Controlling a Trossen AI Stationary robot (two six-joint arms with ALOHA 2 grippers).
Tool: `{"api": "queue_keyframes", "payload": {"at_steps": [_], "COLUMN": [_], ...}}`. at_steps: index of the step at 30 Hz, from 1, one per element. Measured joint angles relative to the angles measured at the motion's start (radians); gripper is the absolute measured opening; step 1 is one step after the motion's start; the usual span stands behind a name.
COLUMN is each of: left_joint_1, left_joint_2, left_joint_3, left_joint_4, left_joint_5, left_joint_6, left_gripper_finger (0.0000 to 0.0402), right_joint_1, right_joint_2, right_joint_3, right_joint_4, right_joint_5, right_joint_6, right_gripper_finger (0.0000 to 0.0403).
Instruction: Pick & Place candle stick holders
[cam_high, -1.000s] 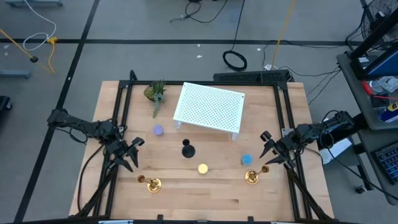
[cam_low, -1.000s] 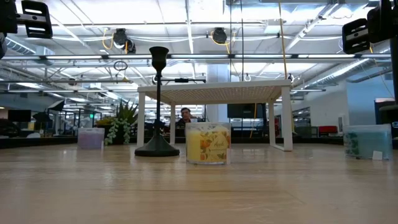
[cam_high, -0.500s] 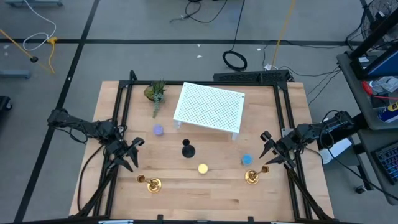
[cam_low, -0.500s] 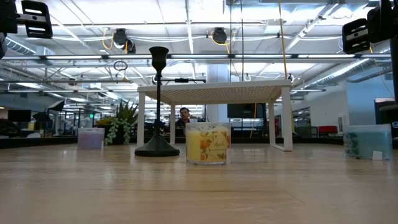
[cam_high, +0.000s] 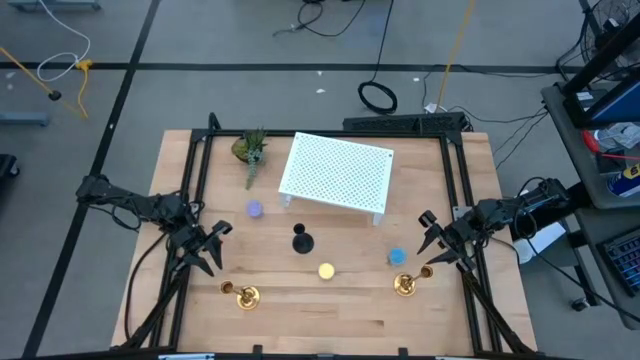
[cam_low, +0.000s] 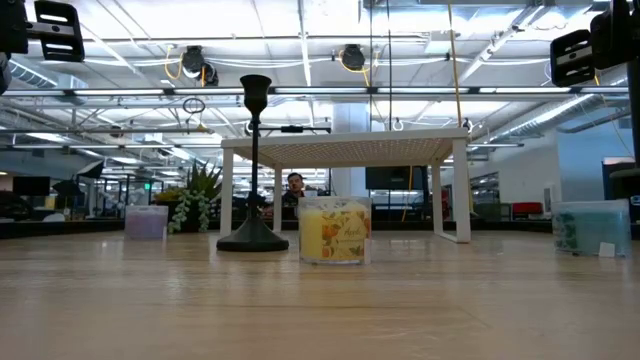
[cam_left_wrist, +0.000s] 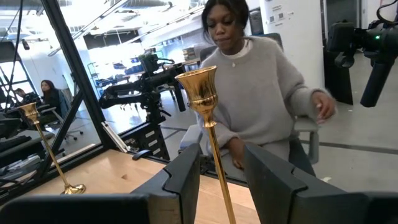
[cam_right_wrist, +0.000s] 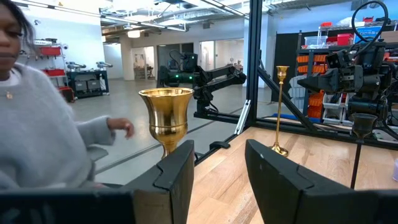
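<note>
One brass candle stick holder (cam_high: 245, 295) stands on its round base near the table's front left, the other (cam_high: 404, 284) near the front right. The shorter black holder (cam_high: 302, 240) stands upright mid-table, and shows in the low view (cam_low: 254, 170). My left gripper (cam_high: 205, 250) is open just left of the left brass holder, whose stem (cam_left_wrist: 214, 143) shows beyond the gap between my fingers (cam_left_wrist: 222, 158). My right gripper (cam_high: 428, 245) is open beside the right brass holder. That holder's cup (cam_right_wrist: 165, 115) rises behind one finger (cam_right_wrist: 177, 177), which hides its stem.
A white perforated stand (cam_high: 337, 172) sits at the far middle, with a small potted plant (cam_high: 250, 148) to its left. A purple candle (cam_high: 255, 210), a yellow candle (cam_high: 326, 271) and a blue candle (cam_high: 397, 257) stand around the black holder. A person (cam_left_wrist: 261, 93) sits beyond the table's near edge.
</note>
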Motion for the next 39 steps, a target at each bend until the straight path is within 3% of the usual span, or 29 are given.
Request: {"api": "queue_keyframes", "payload": {"at_steps": [24,31,39], "left_joint_1": [0.0,0.0,0.0], "left_joint_2": [0.0,0.0,0.0], "left_joint_3": [0.0,0.0,0.0], "left_joint_4": [0.006,0.029,0.029], "left_joint_5": [0.0,-0.006,-0.005], "left_joint_6": [0.015,0.064,-0.143], "left_gripper_finger": [0.0129,0.0129,0.0129], "right_joint_1": [0.0,0.0,0.0], "right_joint_2": [0.0,-0.001,-0.001], "right_joint_3": [0.0,0.008,0.008], "right_joint_4": [0.0,0.01,0.001], "right_joint_5": [0.0,-0.002,-0.002], "right_joint_6": [0.001,0.5,0.595], "right_gripper_finger": [0.0139,0.0139,0.0139]}}
